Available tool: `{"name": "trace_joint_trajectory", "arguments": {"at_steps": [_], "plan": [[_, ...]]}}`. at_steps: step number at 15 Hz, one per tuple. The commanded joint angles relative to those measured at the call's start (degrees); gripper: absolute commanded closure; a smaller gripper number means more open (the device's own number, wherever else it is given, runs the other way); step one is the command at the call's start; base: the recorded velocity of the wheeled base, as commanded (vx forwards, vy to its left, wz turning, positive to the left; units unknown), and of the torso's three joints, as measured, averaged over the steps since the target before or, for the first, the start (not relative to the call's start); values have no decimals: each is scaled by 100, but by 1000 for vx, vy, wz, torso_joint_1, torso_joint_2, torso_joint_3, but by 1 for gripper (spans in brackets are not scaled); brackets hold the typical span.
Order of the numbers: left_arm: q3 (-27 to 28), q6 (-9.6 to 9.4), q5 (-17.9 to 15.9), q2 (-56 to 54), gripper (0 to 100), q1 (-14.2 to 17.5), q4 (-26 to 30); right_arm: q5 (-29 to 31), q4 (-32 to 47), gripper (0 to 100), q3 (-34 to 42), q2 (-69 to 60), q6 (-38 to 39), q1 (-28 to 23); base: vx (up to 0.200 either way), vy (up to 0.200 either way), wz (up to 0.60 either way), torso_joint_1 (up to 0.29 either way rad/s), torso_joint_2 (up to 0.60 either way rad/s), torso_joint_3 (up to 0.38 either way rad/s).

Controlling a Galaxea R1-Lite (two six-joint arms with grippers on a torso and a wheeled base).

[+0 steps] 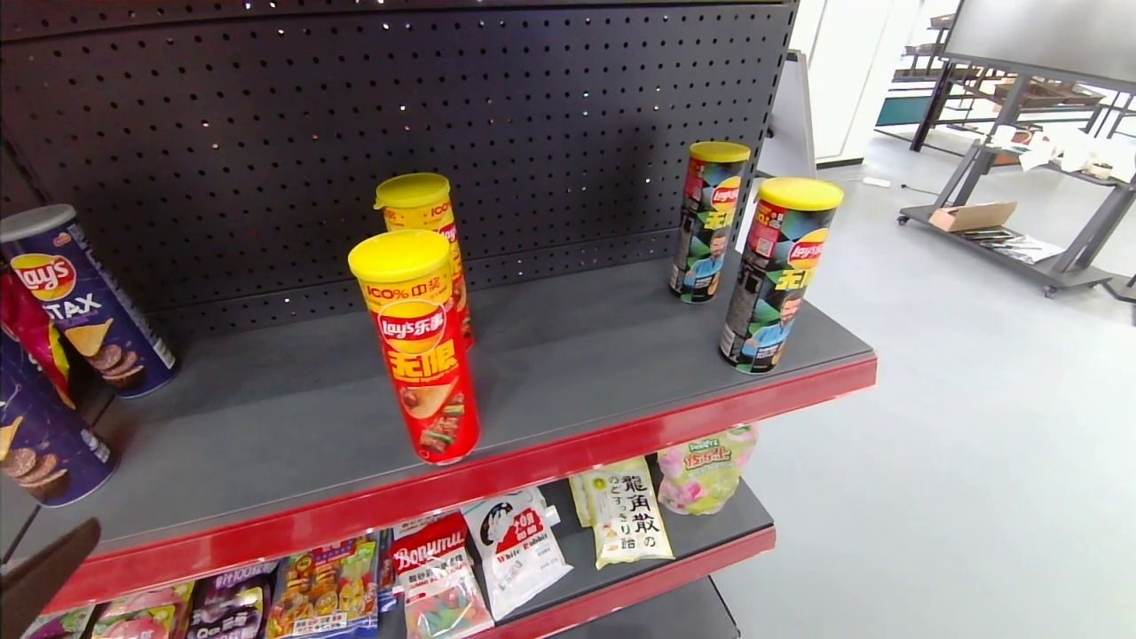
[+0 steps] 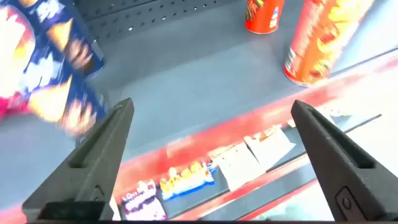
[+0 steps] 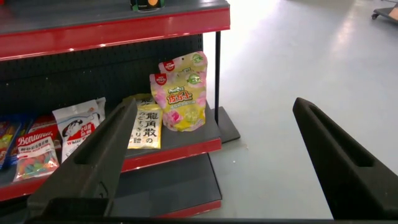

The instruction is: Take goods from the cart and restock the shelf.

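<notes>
Shelf [image 1: 568, 355] first: it's a dark grey deck with a red lip along the front, and the front red can [image 1: 415, 355] stands right at that lip, so I'll place everything off that can.

The left gripper [image 2: 212, 106] hangs just in front of the lip, off to the left of the front red can and about level with its base. It points in at the deck, with its jaws spread wide and nothing between them. The right gripper [image 3: 216, 102] sits lower than the can, facing the lower shelf [image 3: 186, 146] and its snack bags. Its jaws are also wide apart and empty, and a pink-green bag [image 3: 180, 93] stands straight ahead of it.

As for the goods, the front red can is upright with a yellow lid, and the back red can [image 1: 424, 217] stands just behind it looking the same. Well to the right, the front dark can [image 1: 779, 275] is near the lip and the back dark can [image 1: 710, 222] is deeper in. Both are upright with yellow lids. Far to the left stand the far blue can [image 1: 84, 302] and the near blue can [image 1: 40, 444].
</notes>
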State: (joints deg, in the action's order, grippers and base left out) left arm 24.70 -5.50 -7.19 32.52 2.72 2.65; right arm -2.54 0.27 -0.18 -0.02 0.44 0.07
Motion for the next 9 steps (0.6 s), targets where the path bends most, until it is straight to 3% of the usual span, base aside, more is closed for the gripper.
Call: {"name": "trace_joint_trajectory", "arguments": {"at_steps": [1, 5, 9], "plan": [[-554, 260, 113, -1512, 0, 18, 272, -1, 0, 0, 1, 2, 0, 1, 0, 0, 0, 0, 0, 0], [-1213, 690, -89, -2110, 0, 1, 272, -1, 0, 0, 1, 2, 0, 1, 0, 0, 0, 0, 0, 0], [-1380, 717, -107, -2769, 0, 9, 737, -1, 0, 0, 1, 2, 0, 1, 0, 0, 0, 0, 0, 0]]}}
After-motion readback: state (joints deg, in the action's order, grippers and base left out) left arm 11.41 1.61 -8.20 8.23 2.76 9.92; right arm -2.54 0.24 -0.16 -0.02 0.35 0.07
